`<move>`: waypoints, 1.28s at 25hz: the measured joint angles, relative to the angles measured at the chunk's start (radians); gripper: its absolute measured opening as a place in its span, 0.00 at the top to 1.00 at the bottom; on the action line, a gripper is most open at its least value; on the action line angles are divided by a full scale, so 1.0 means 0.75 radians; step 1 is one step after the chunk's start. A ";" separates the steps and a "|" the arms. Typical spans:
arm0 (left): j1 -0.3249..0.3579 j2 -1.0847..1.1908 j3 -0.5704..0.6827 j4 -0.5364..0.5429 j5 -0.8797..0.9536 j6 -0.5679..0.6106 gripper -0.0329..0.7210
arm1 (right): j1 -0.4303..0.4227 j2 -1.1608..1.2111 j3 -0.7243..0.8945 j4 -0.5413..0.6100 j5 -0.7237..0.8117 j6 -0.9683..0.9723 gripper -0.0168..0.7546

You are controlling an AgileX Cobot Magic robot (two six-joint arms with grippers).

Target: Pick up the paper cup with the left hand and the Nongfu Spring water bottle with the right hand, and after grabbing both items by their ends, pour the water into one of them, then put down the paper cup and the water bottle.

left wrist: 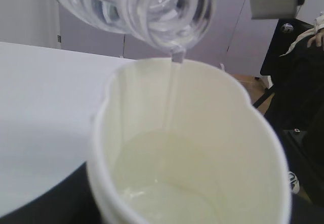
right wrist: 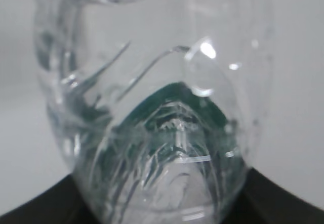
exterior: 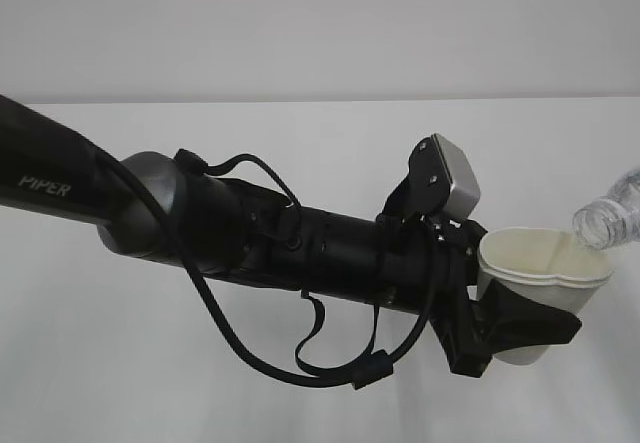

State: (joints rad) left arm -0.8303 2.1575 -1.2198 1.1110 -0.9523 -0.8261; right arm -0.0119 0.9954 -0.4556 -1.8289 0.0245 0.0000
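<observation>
Pouring was underway: the right hand (right wrist: 162, 209) gripped the Nongfu Spring water bottle (exterior: 610, 218), tipped at the paper cup's (exterior: 540, 273) two o'clock, while the left hand (exterior: 500, 328) clasped that cup; water (left wrist: 162, 193) pooled inside. Next, I'd judge, righting the bottle.

Left arm (exterior: 250, 228) outstretched level across the view, its claw (exterior: 520, 318) clamped.

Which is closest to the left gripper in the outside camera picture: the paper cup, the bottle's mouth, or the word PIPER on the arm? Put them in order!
1. The paper cup: held in the left gripper, at the right.
2. The bottle's mouth: just above the cup's rim, far right edge.
3. The word PIPER: far left, up the arm.
</observation>
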 joint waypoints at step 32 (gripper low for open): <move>0.000 0.000 0.000 0.000 0.000 0.000 0.40 | 0.040 0.000 -0.003 0.000 0.036 0.000 0.46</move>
State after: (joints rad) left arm -0.8303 2.1575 -1.2198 1.1110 -0.9523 -0.8261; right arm 0.0183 0.9954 -0.4580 -1.8289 0.0518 0.0000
